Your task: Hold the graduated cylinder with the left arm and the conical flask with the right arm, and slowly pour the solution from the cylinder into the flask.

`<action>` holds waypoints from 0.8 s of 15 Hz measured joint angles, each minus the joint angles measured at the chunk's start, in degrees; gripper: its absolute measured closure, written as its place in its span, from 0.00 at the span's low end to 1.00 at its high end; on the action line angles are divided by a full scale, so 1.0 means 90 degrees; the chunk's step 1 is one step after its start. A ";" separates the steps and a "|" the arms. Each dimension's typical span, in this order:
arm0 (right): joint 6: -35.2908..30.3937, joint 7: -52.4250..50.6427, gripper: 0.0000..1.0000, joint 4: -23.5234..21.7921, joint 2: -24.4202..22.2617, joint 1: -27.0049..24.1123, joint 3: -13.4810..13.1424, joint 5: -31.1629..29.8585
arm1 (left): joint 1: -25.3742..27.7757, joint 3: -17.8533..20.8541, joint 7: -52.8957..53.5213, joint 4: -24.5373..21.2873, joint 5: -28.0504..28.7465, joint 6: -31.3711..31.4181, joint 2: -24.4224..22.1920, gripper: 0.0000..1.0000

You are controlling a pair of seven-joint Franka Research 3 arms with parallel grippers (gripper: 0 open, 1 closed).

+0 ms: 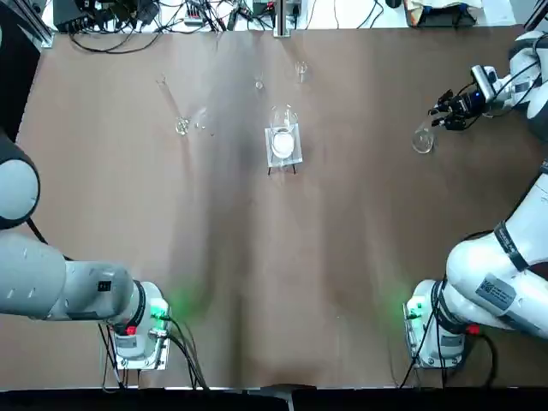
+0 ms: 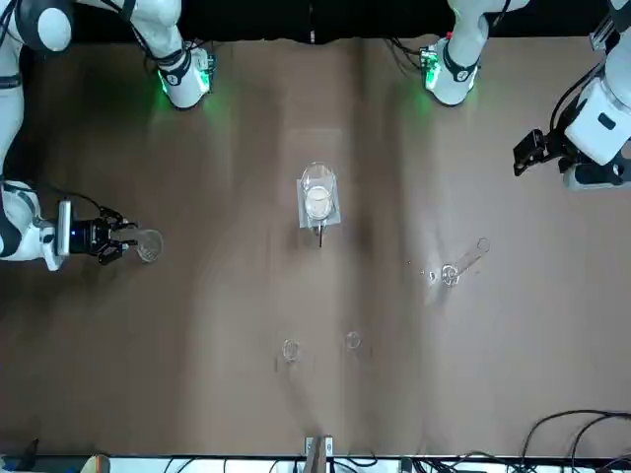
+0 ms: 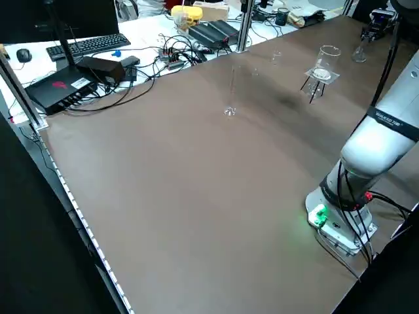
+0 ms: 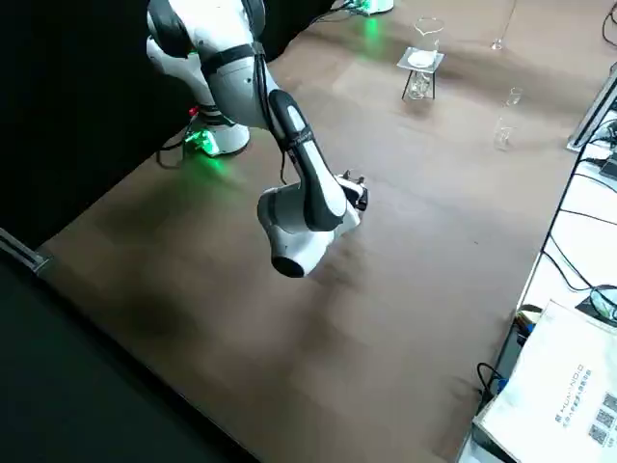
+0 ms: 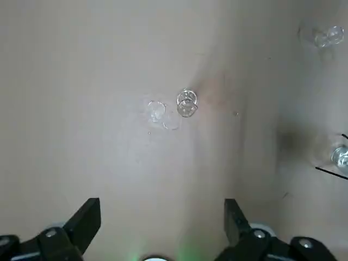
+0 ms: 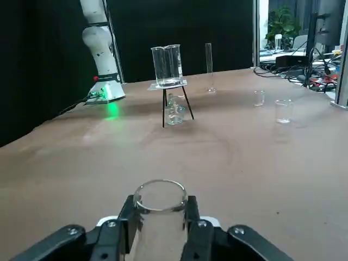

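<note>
The graduated cylinder (image 1: 175, 110) stands upright and alone on the far left part of the table, a thin clear tube (image 2: 463, 262) on a small foot. High above it my left gripper (image 5: 162, 216) is open and empty, looking down on the cylinder's mouth (image 5: 186, 103). The conical flask (image 1: 422, 139) sits on the table at the far right. My right gripper (image 6: 160, 215) is shut on the flask's neck (image 6: 160, 198), one finger on each side, with the arm low over the table (image 2: 110, 241).
A glass vessel stands on a small wire stand at the table's middle. Two tiny glass pieces (image 1: 301, 70) (image 1: 259, 85) sit behind it. Cables and equipment line the far edge. Both arm bases glow green at the near edge.
</note>
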 joint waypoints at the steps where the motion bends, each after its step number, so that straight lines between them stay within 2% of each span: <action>1: -0.0012 -0.0014 0.61 0.0001 0.0016 -0.0002 0.0001 0.0009 | -0.0004 -0.0002 0.0000 0.0001 0.0000 0.0000 0.0000 0.00; 5: -0.0014 -0.0019 0.59 0.0005 0.0016 -0.0002 0.0004 0.0010 | -0.0013 -0.0016 0.0000 0.0003 0.0000 0.0000 -0.0007 0.00; 7: -0.0025 -0.0019 0.43 0.0005 0.0016 -0.0002 0.0004 0.0010 | -0.0015 -0.0018 0.0000 0.0004 0.0000 0.0000 -0.0007 0.00; 11: -0.0038 -0.0012 0.06 0.0007 0.0017 -0.0019 0.0004 0.0019 | -0.0015 -0.0018 0.0000 0.0004 0.0000 0.0000 -0.0007 0.00; 12: -0.0038 0.0006 0.00 0.0015 0.0017 -0.0030 0.0004 0.0026 | -0.0015 -0.0018 0.0000 0.0004 0.0000 0.0000 -0.0007 0.00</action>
